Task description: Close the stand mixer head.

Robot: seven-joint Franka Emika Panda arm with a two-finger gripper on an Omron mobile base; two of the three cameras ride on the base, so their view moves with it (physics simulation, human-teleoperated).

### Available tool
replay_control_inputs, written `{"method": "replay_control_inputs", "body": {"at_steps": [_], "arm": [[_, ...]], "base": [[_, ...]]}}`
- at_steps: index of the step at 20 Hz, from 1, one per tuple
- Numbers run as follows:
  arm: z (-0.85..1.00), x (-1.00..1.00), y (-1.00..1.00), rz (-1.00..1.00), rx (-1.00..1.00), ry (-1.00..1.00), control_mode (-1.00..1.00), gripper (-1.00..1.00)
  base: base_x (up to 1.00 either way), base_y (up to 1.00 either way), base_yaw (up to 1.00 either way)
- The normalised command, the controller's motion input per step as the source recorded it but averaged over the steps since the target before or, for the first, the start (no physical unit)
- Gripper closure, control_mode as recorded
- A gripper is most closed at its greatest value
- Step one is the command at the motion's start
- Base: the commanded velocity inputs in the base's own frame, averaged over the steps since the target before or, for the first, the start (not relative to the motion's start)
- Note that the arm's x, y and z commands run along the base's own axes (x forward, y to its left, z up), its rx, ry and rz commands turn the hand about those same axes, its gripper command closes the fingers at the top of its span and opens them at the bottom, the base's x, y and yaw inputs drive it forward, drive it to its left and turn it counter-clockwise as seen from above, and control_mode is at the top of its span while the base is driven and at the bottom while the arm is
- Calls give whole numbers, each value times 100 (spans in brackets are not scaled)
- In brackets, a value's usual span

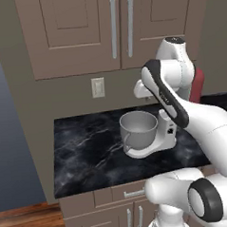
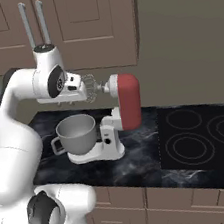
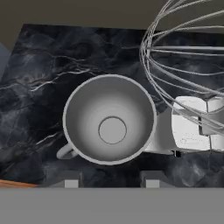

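Wire loops of the whisk (image 3: 183, 65) crowded the hand view's upper right, with the steel bowl (image 3: 109, 125) directly below on the black counter (image 1: 80, 155), about midway between its back and front edges. The gripper (image 3: 109, 178) hovered above the bowl with its fingertips apart, holding nothing, positioned just ahead of the whisk, not yet placed to push the head down. The stand mixer head (image 2: 127, 100) stood tilted up over its white base (image 2: 110, 137). From the left, the arm hid most of it.
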Motion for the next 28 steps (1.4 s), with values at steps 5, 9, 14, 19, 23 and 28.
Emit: {"method": "replay_control_inputs", "body": {"at_steps": [5,9,14,19,23,28], "arm": [[0,-36,-30,0,-2,-12,-100,-100],[10,-87,-82,7,12,-26,-100,-100],[8,-65,-99,18,21,-21,-100,-100],[8,-19,-98,23,15,-10,-100,-100],[20,-5,-85,24,5,-12,-100,-100],[25,8,-62,20,1,-14,-100,-100]], "base": [[0,0,0],[0,0,0],[0,0,0],[0,0,0],[0,0,0],[0,0,0]]}}
